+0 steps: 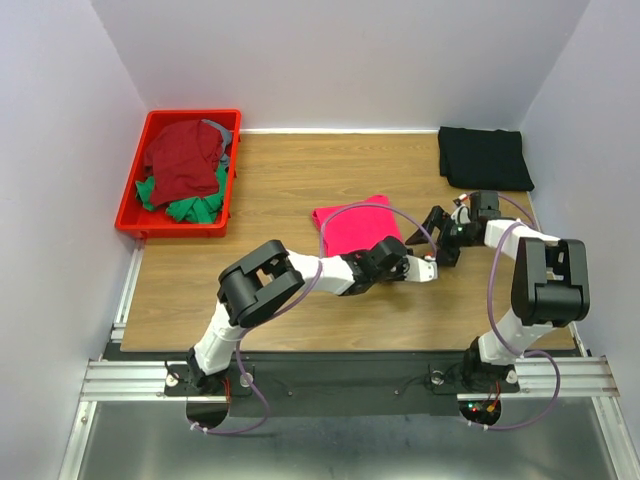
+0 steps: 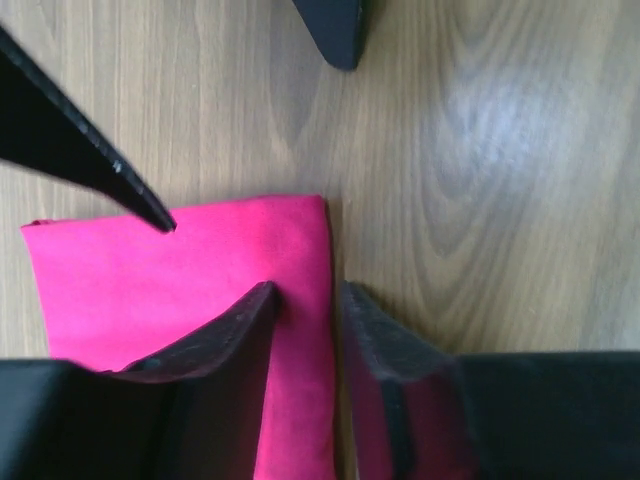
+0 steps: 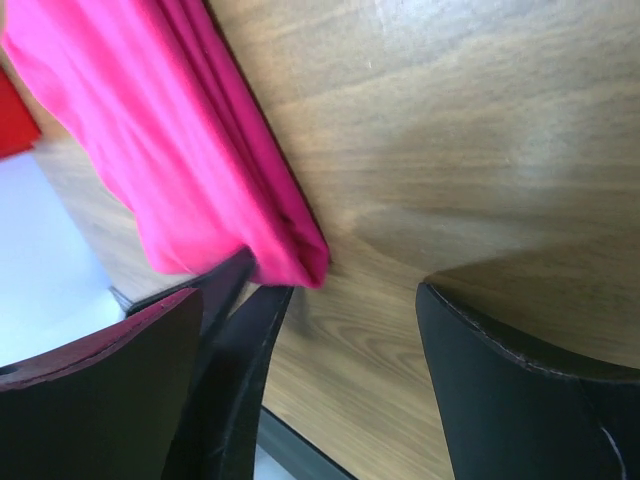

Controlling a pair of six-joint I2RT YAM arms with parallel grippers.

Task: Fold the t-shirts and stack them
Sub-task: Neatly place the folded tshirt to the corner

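From my station I take the folded pink-red t-shirt [image 1: 350,228] as my mark: it lies flat on the wooden table [image 1: 270,300], and both arms meet at its right-hand near corner. The left gripper [image 2: 308,295] is down on that corner, one finger [image 2: 230,340] resting on top of the cloth and the other just outside the shirt's right edge, so the edge runs between them. The jaws stand narrow, with a strip of cloth still showing in the gap, and I cannot tell whether they actually pinch it. In the right wrist view the shirt's edge shows several stacked layers ending at that same corner. The right gripper [image 3: 308,295] hangs just beside the corner with its jaws spread wide and nothing held; one fingertip sits over the shirt's edge, the other over bare wood beyond it. Well apart, beyond the shirt and to its right, a black t-shirt [image 1: 485,158] lies folded. Well to the shirt's left stands a red bin [image 1: 178,229] holding a crumpled dark red t-shirt [image 1: 185,155] over a green t-shirt [image 1: 195,205].
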